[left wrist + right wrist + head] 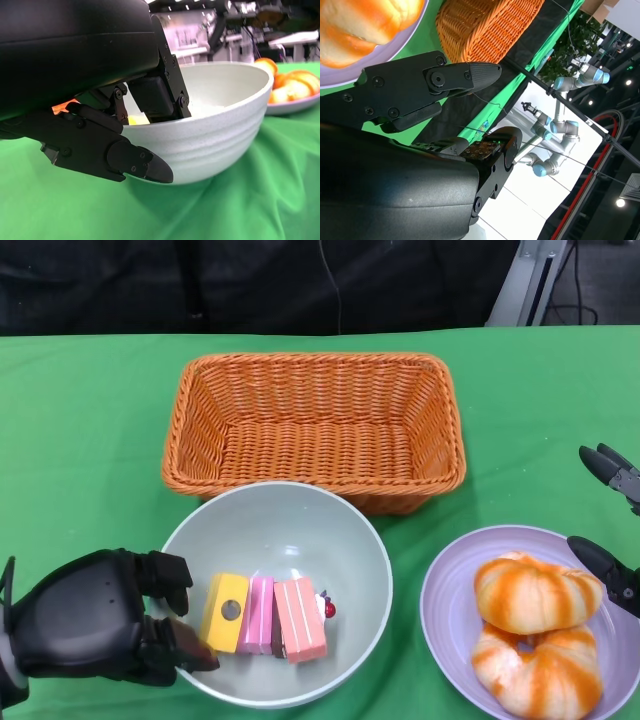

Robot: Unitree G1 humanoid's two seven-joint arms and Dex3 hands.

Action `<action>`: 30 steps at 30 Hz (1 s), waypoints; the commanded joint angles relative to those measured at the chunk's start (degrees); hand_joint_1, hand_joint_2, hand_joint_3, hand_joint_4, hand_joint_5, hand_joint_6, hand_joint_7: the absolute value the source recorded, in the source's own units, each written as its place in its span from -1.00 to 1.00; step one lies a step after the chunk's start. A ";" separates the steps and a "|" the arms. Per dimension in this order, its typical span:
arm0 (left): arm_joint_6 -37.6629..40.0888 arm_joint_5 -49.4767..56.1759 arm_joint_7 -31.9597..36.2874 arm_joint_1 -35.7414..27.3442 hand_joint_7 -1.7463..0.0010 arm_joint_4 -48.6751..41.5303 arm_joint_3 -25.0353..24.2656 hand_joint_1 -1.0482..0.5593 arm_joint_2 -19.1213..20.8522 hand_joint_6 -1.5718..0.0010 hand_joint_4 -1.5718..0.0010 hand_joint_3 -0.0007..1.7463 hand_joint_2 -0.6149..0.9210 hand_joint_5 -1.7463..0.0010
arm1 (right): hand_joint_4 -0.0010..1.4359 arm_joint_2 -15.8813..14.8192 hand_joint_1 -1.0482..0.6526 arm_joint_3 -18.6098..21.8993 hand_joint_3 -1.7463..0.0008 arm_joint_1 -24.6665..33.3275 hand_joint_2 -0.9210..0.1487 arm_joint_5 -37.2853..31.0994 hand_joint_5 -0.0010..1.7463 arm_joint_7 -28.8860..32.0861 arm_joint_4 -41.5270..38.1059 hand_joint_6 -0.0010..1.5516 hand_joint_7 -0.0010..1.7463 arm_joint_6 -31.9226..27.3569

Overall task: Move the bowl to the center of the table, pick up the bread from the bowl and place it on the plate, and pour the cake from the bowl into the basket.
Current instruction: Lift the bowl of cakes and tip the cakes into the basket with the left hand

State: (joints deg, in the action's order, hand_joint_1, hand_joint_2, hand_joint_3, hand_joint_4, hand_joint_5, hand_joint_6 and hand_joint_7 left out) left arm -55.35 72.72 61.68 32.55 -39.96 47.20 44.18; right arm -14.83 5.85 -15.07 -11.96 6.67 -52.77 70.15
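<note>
A green cloth covers the counter (80,440) from edge to edge, and behind its far edge the room is dark in the head view. The right wrist view looks past the counter's edge into a bright hall where a pale blue-and-white robot arm (555,125) stands on a white floor, with ceiling lights and a leafy plant beyond it.

The orange wicker basket (315,425) sits at the far middle of the counter, its inside holding nothing that shows. Just in front of it, touching or nearly touching its near wall, stands the pale grey-green bowl (285,530). To the right of the bowl, close by but apart from it, lies the lilac plate (450,585), and on it rests the bread (537,635), two orange-and-cream twisted rolls, one stacked partly on the other.

Inside the bowl, toward its near left side, lies the cake (265,615): a yellow slice, a pink slice and a salmon-pink slice side by side, with a small red cherry at the right end.

The left hand (95,620) grips the bowl's left rim; the left wrist view shows one finger inside the wall and another pressed against the outside, so the rim is pinched between them. The right hand (612,530) hovers at the right edge beside the plate, its fingers spread apart and holding nothing, clear of the bread.
</note>
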 commanded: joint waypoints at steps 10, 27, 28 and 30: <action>4.03 3.98 11.07 -0.55 0.87 -2.71 2.56 -0.12 -3.31 -0.45 0.27 -0.91 1.00 -0.64 | -0.11 0.17 -0.21 -0.20 0.65 -0.21 -1.00 8.81 -0.90 -5.49 -0.26 -0.33 -1.00 2.77; 4.35 4.12 12.52 0.27 0.45 -3.61 3.82 -0.12 -3.77 -0.26 0.28 -0.98 1.00 -0.93 | -0.11 1.89 -0.22 0.56 0.65 -0.03 -1.00 15.49 -0.89 -12.65 -0.03 -0.35 -1.00 3.67; 4.43 4.13 12.86 0.25 0.40 -3.57 3.79 -0.12 -3.82 -0.23 0.29 -0.97 1.00 -0.93 | -0.11 1.91 -0.22 0.55 0.65 0.04 -1.00 15.76 -0.89 -13.02 0.11 -0.36 -1.00 3.54; 4.57 4.19 13.65 0.24 0.29 -3.60 3.80 -0.11 -3.98 -0.16 0.30 -0.96 1.00 -0.93 | -0.11 1.96 -0.22 0.58 0.65 0.09 -1.00 16.26 -0.89 -13.69 0.26 -0.36 -1.00 3.44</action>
State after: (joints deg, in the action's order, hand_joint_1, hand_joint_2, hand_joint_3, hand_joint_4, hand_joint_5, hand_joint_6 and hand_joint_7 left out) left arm -50.97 76.57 74.06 32.53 -43.67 50.55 39.91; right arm -12.65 5.67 -15.10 2.89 -6.68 -52.99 73.09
